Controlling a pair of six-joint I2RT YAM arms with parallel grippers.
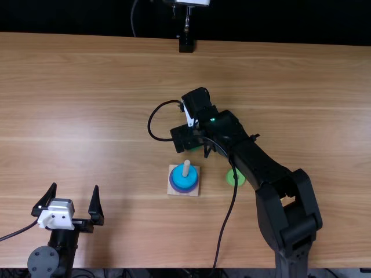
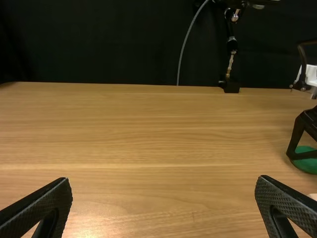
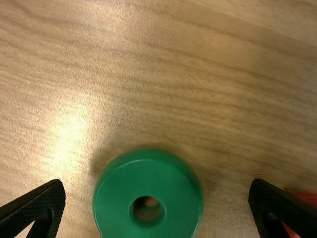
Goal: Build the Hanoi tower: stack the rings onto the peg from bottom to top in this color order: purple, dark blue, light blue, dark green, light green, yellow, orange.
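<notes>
While all rings named here lie flat, the peg [image 1: 186,168] stands upright, its long axis square to the worktop [image 1: 87,116].

Item 1: peg, pale wood, round, slim; its end shows above 3 rings. Top of the stack, 1 light blue ring [image 1: 182,176]; under it, 1 dark blue ring [image 1: 184,187]; lowest, 1 purple ring [image 1: 184,191], seen as a rim.

Item 2: base [image 1: 194,191], square, pale wood, its edges about parallel to the worktop's; set nearer the near edge than the far edge.

Item 3: dark green ring [image 3: 173,198], smooth, thick, rounded at the rim, with 1 round hole facing up. It lies on the worktop beyond the base's far edge, towards the far right corner of that base.

Item 4: light green ring [image 1: 240,176], on the worktop to the right of the base's right edge, apart from it; a black cable [image 1: 226,218] passes across the view of it.

Item 5: right gripper [image 1: 194,145], spread wide, 1 finger to each side of the dark green ring, a gap at both sides.

Item 6: red piece [image 3: 308,198], partly hidden behind 1 finger of that gripper.

Item 7: left gripper [image 1: 75,186], spread wide and holding nothing, near the worktop's near left corner.

Item 8: black fixture [image 1: 186,44], at the worktop's far edge.
</notes>
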